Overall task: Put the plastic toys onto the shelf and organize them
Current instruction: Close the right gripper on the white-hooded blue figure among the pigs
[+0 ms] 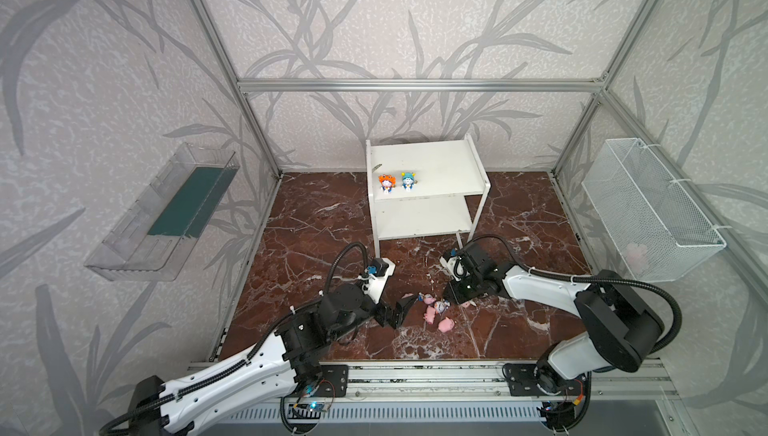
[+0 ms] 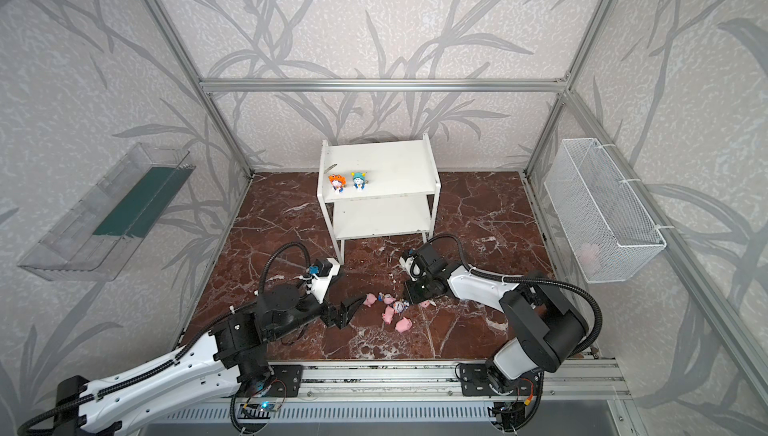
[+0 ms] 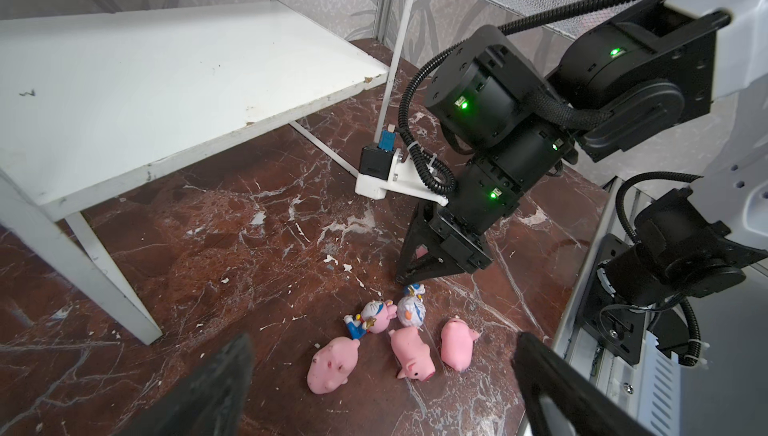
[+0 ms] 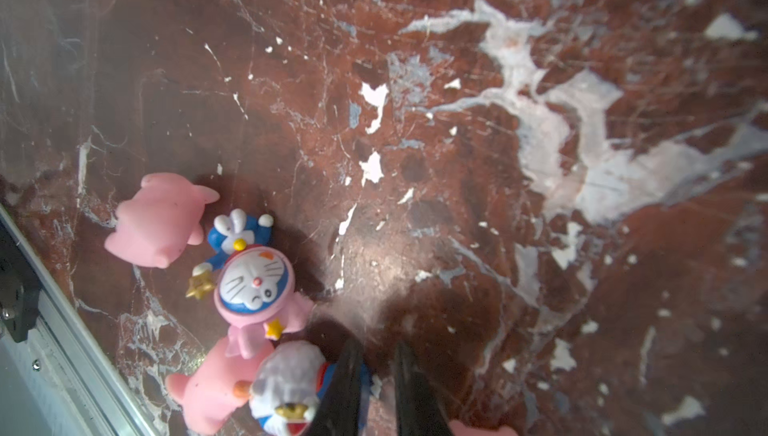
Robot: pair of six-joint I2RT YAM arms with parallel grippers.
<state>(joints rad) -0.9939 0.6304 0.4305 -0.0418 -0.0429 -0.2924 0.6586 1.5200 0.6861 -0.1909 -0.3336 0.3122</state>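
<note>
Pickup step was in hand. The right gripper [image 4: 376,344] stood narrow beside the white-hooded figurine [image 4: 286,375] on the desk [image 1: 332,226], grip unconfirmed. The left gripper [image 1: 397,311] stood wide. Next move: secure the figurine and lift it to the shelf [image 1: 432,163].

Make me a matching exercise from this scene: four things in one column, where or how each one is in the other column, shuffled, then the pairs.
Column one
1 orange-hooded figurine
2 pink-hooded figurine
3 left claw
4 wire basket

Column two
a wide open
b hung on the wall at the right
c upright on the top board of the shelf
d lying on the marble floor

Pairs: 1-c, 2-d, 3-a, 4-b
</note>
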